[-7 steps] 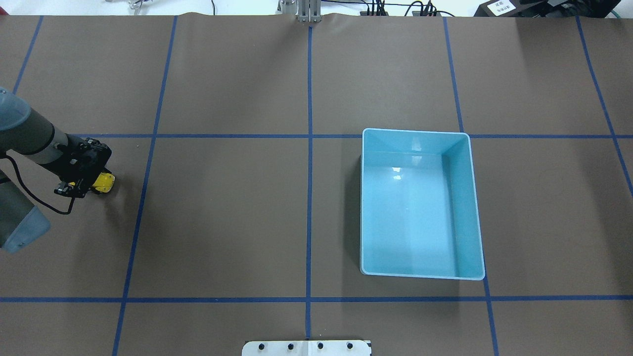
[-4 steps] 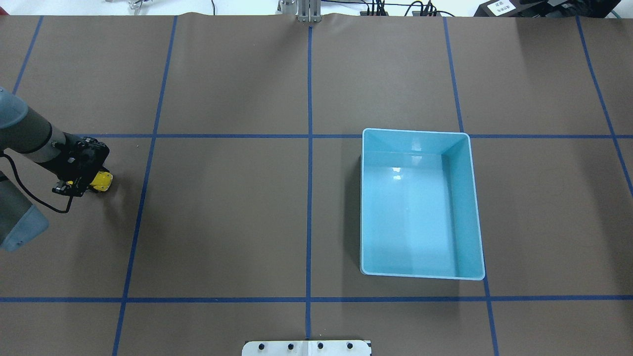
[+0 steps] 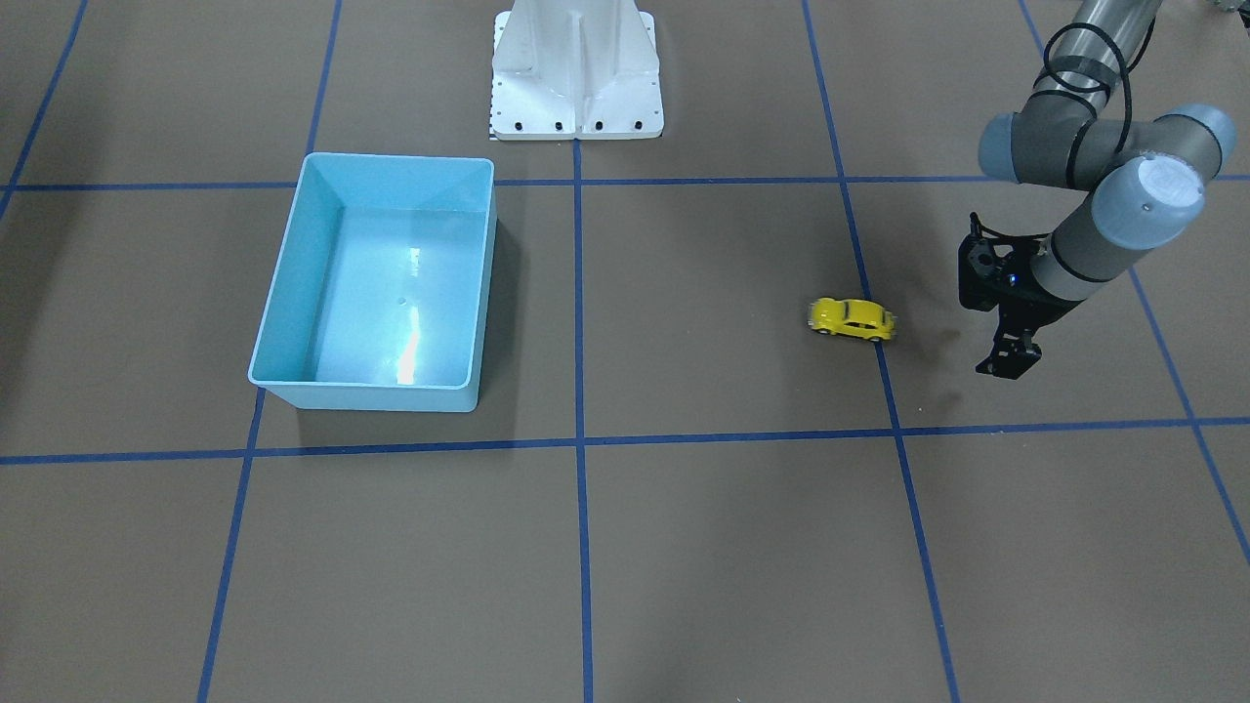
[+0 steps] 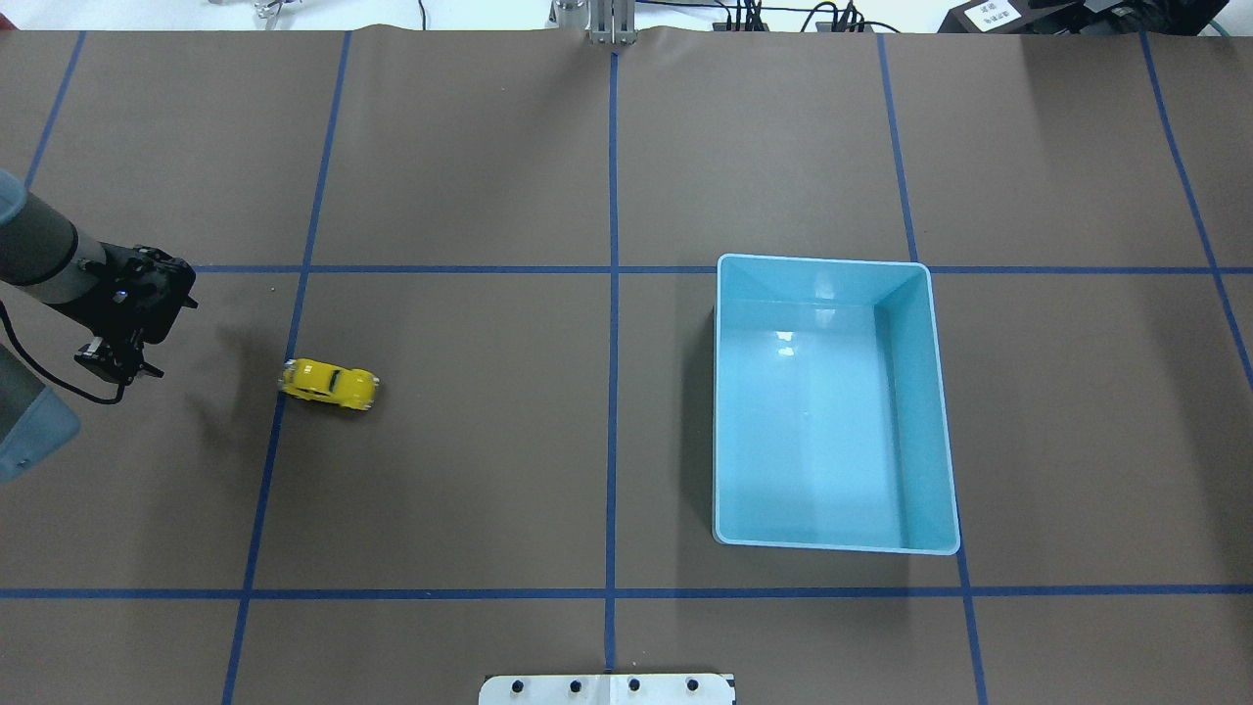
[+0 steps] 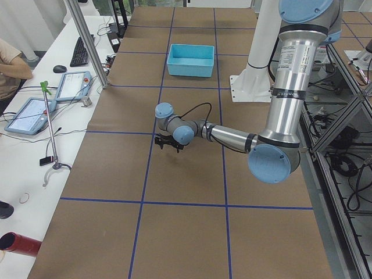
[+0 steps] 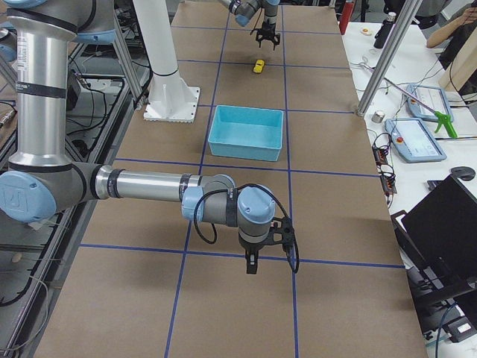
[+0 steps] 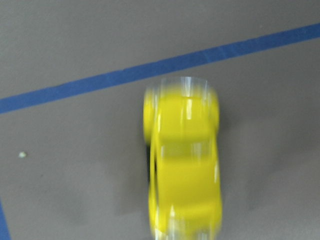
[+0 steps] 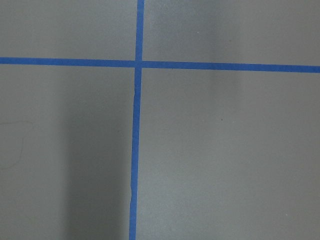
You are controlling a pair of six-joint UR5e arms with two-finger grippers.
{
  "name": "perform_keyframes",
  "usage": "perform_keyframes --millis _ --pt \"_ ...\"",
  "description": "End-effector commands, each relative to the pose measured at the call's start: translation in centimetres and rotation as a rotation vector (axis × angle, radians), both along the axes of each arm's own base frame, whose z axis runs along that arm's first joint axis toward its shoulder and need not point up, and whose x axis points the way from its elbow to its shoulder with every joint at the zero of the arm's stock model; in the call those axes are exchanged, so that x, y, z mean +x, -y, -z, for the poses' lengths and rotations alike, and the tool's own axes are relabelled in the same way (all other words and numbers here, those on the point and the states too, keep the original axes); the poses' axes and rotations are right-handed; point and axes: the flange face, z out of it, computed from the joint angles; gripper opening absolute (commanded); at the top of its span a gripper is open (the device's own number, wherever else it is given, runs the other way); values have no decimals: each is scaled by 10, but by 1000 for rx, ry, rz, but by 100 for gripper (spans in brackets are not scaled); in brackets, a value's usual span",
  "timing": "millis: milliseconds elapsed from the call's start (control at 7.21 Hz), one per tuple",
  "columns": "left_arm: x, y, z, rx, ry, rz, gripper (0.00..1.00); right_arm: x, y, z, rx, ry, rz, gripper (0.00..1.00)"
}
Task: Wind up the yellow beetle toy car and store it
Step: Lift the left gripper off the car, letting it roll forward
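Note:
The yellow beetle toy car point(image 4: 328, 384) stands free on the brown table, just right of a blue tape line; it also shows in the front view point(image 3: 852, 319), the exterior right view point(image 6: 258, 66), and blurred in the left wrist view point(image 7: 184, 160). My left gripper point(image 4: 119, 364) is open and empty, raised to the left of the car and apart from it; it also shows in the front view point(image 3: 1011, 366). The light-blue bin point(image 4: 822, 261) sits empty far to the right. My right gripper point(image 6: 251, 265) shows only in the exterior right view, open and empty.
The robot's white base plate point(image 3: 576, 122) stands between the arms. Blue tape lines point(image 4: 612, 392) divide the brown table cover into squares. The right wrist view shows only a tape crossing point(image 8: 137, 63). Desks with tablets and a keyboard line the far side point(image 5: 35, 110).
The left gripper was shut on the car down at the table. It has since opened and drawn back left, and the car has rolled right across the tape line.

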Motion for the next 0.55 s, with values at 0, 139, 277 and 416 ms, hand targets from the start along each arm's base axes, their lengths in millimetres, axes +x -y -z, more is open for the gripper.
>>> perform_keyframes --millis 0,139,277,416 --pt "-16 8 -3 -8 5 33 100 0 0 0 1 1 0 100" --pt "-31 16 -7 -29 10 73 100 0 0 0 0 0 -1 100" --pt "-43 21 -10 -101 10 165 100 0 0 1 2 0 0 100" --pt "-63 24 -19 -172 15 257 100 0 -1 0 2 1 1 100"
